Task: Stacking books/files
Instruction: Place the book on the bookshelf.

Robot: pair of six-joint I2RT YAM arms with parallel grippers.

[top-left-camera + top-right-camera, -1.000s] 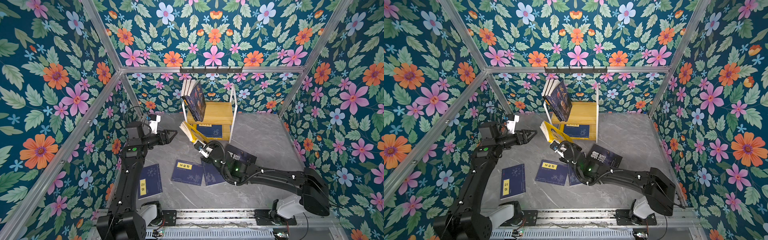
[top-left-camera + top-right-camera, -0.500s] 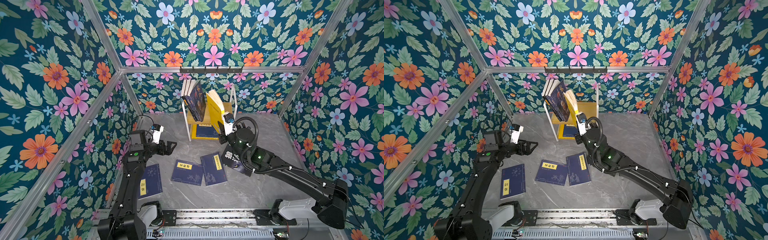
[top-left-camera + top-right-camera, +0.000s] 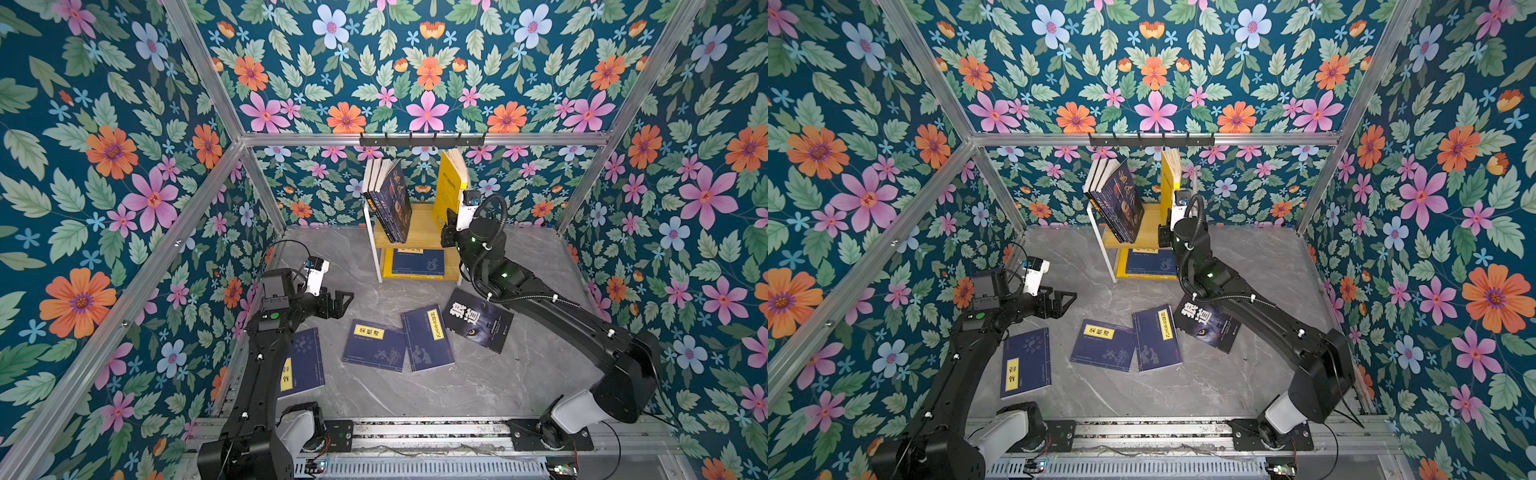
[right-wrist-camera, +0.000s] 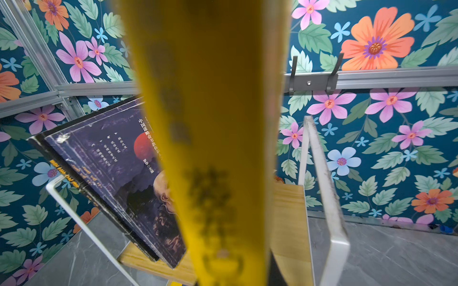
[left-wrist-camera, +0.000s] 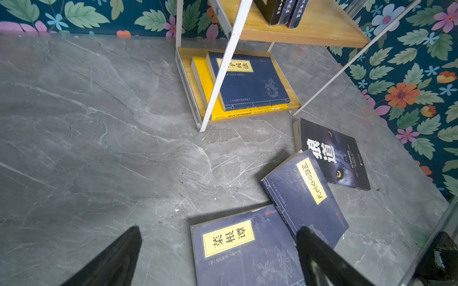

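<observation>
My right gripper [image 3: 448,227] is shut on a yellow book [image 3: 449,187], holding it upright over the right end of the shelf's top board [image 3: 420,224]. In the right wrist view the yellow book [image 4: 210,123] fills the middle and hides the jaws. Three navy books [image 3: 390,203] lean at the board's left end. A navy book [image 3: 417,262] lies on a yellow one on the lower board. My left gripper [image 3: 343,301] hangs open and empty over the floor near two navy labelled books [image 5: 245,250] [image 5: 304,193]. A black book [image 3: 478,320] lies beside them, and another navy book [image 3: 303,365] under the left arm.
The white-framed shelf [image 3: 1100,245] stands against the back wall under a row of hooks [image 3: 422,139]. Floral walls with aluminium struts close in on three sides. The arms' base rail [image 3: 415,432] runs along the front edge of the grey floor [image 3: 519,374].
The right arm has lifted the yellow book from low in front of the shelf up to the top board, uncovering the black book. The left gripper opened wider and dropped toward the floor books.
</observation>
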